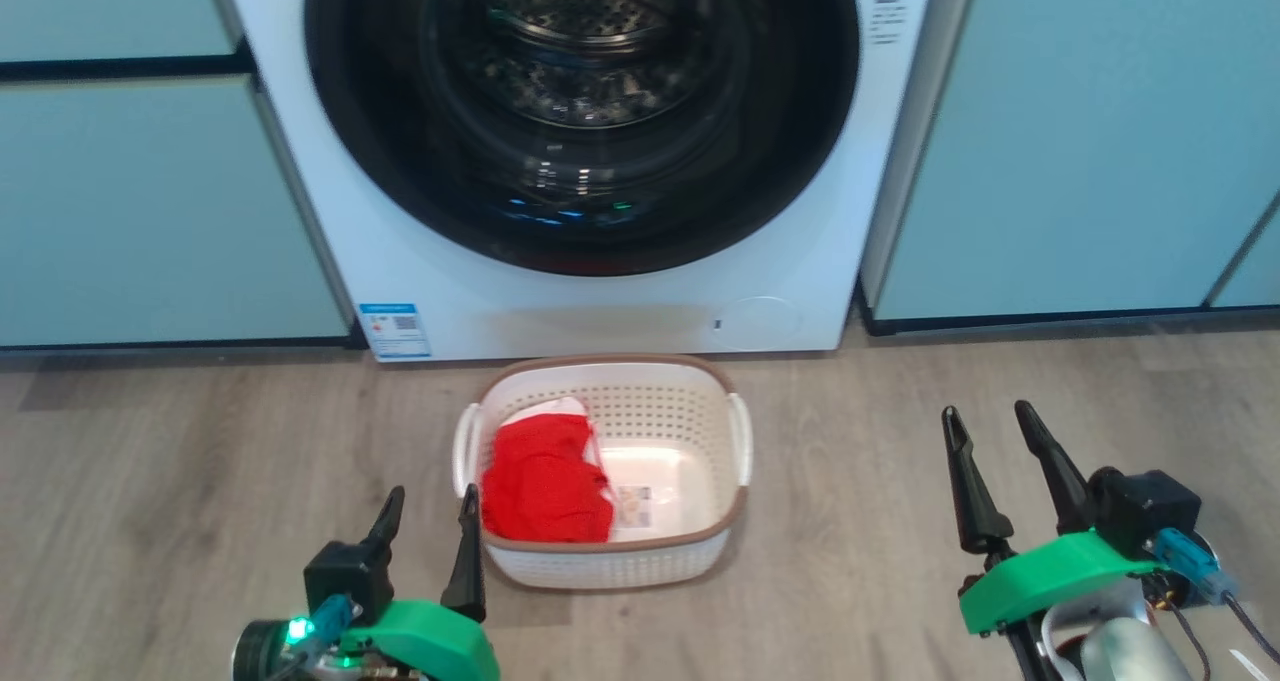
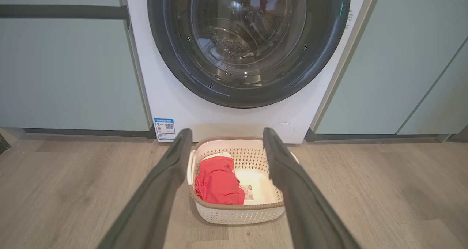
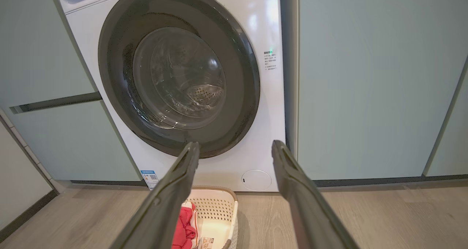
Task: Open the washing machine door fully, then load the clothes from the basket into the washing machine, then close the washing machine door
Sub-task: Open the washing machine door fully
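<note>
Spread wide and holding nothing, the left end effector point(image 1: 433, 491) hangs by the near left corner of the basket point(image 1: 612, 363). In the left wrist view the basket lies ahead of its dark fingers, untouched. The right end effector point(image 1: 985, 409) has its fingers parted too and nothing between them. It sits well apart from the basket, off to the basket's right over the wood floor point(image 1: 860, 441).

The basket stands on the floor, and the clothes point(image 1: 545, 481) are bunched in its left half, red fabric with a little white cloth showing at the far edge. A sticker point(image 1: 635, 506) shows on the bare bottom to their right.

Just behind the basket stands the washing machine point(image 1: 640, 306). The washing machine door point(image 1: 585, 81) is shut flat against its front. A blue label point(image 1: 393, 329) sits low behind the basket's left side and a round flap point(image 1: 757, 323) behind its right. Pale teal cabinets point(image 1: 150, 201) flank the machine on both sides.
</note>
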